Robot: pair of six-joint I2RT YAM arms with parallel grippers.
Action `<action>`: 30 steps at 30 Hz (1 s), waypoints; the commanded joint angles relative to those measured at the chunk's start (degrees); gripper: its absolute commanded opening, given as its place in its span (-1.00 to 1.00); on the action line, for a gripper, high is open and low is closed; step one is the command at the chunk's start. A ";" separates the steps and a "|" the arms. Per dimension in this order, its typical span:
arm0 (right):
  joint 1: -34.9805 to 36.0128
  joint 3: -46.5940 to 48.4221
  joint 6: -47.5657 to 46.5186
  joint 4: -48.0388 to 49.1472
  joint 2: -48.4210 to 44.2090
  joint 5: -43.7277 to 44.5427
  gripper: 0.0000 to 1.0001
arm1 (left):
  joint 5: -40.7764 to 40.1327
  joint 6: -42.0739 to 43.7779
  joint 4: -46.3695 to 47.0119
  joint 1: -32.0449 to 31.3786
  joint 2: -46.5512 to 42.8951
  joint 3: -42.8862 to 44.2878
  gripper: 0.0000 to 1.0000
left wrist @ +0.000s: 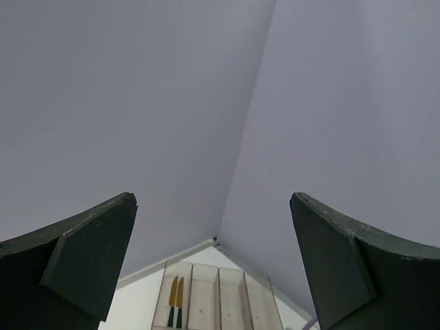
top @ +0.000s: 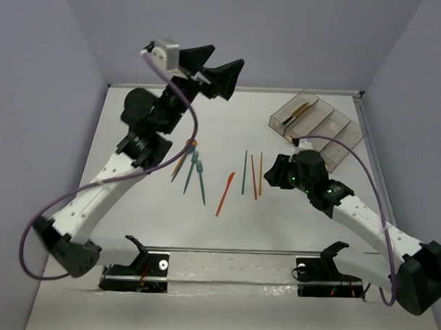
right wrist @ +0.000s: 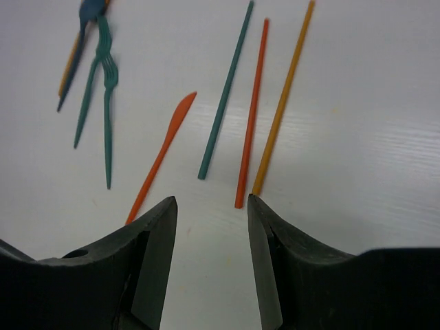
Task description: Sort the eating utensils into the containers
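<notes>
Loose utensils lie mid-table: a teal chopstick [top: 244, 171], a red chopstick [top: 253, 177], an orange chopstick [top: 261, 168], an orange knife-shaped piece [top: 225, 193], two teal forks [top: 197, 175] and a small pile [top: 188, 151]. The four joined bins [top: 330, 133] stand at the back right, with two yellow-and-black knives [left wrist: 174, 301] in the end bin. My right gripper [right wrist: 210, 203] is open and empty, well above the table, just short of the near ends of the red chopstick [right wrist: 251, 113] and orange chopstick [right wrist: 283, 100]. My left gripper [top: 220, 63] is open, empty and raised high.
The enclosure's grey walls meet behind the bins [left wrist: 220, 302]. The teal chopstick [right wrist: 225, 93], the orange knife-shaped piece [right wrist: 165, 155] and the forks [right wrist: 103, 89] lie left of the right gripper's line. A metal rail [top: 231, 270] runs along the near edge.
</notes>
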 commanded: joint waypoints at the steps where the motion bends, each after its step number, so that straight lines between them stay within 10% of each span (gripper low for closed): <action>1: 11.06 5.61 -0.51 4.34 10.41 7.43 0.03 | -9.17 -3.47 -6.39 -0.10 -12.36 -16.72 0.97; 12: 28.55 21.86 5.11 -2.85 36.89 25.11 -0.10 | -21.31 -5.85 -40.84 -0.10 -45.42 -39.51 0.98; 30: 31.47 33.75 14.25 -13.41 55.80 29.25 -0.20 | -13.06 -2.43 -37.87 -0.10 -57.22 -49.01 0.98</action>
